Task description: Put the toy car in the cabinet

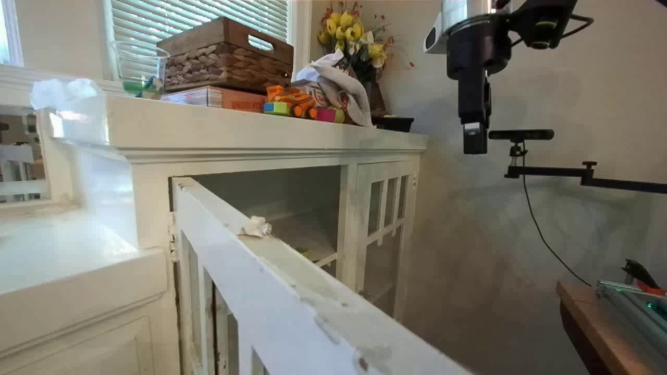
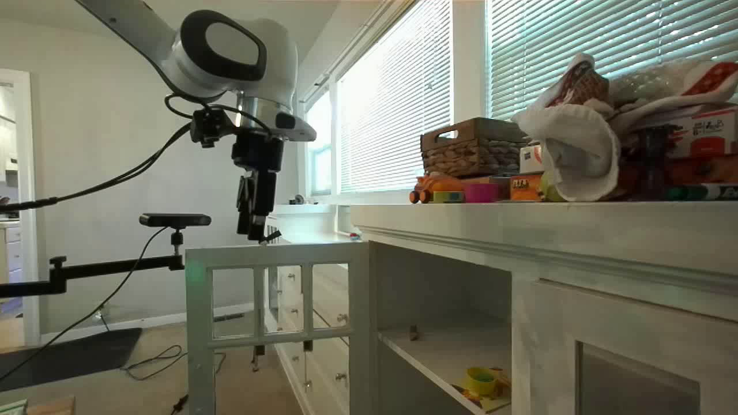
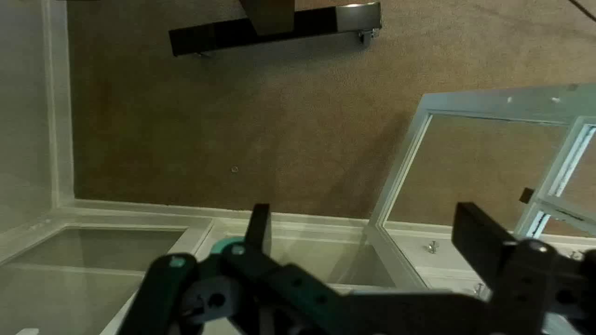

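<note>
The orange toy car [image 1: 298,99] sits on the flat top of the cream-white cabinet [image 1: 271,141], among other toys. It also shows on the cabinet [image 2: 553,233] top in an exterior view [image 2: 436,184]. The cabinet's glass-paned door [image 2: 199,323] stands wide open and shows the inner shelf [image 2: 444,346]. My gripper [image 1: 475,140] hangs in the air, pointing down, away from the car. It also shows above the open door's top edge in an exterior view [image 2: 252,227]. In the wrist view my gripper [image 3: 363,223] has its fingers wide apart with nothing between them. The car is out of the wrist view.
A wicker basket [image 1: 250,62], a pink cup [image 2: 480,192] and a white cloth bag [image 2: 579,150] stand near the car. A white lump [image 1: 256,227] lies on the open door's top edge. A yellow cup [image 2: 479,381] is on the inner shelf. A camera arm [image 2: 115,269] extends near the door.
</note>
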`<state>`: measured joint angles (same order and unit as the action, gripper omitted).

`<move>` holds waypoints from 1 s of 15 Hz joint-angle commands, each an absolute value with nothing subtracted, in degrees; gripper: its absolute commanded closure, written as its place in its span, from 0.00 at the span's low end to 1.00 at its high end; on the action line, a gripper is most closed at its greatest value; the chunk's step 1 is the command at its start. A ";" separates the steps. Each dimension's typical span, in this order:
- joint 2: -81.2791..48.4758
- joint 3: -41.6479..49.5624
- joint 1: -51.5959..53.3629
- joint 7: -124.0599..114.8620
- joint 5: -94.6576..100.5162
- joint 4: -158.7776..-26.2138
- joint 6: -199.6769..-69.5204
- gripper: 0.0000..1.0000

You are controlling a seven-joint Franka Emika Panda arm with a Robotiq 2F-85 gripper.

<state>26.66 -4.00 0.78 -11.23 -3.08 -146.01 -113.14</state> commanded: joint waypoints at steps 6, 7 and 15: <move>26.65 -3.99 0.76 -11.21 -3.08 -145.94 -113.05 0.00; 26.55 -3.73 0.85 -10.37 -3.13 -145.31 -113.71 0.00; 21.11 -4.78 1.88 -6.77 -1.29 -133.83 -126.18 0.00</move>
<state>24.87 -4.17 1.60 -7.80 -2.77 -138.97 -123.07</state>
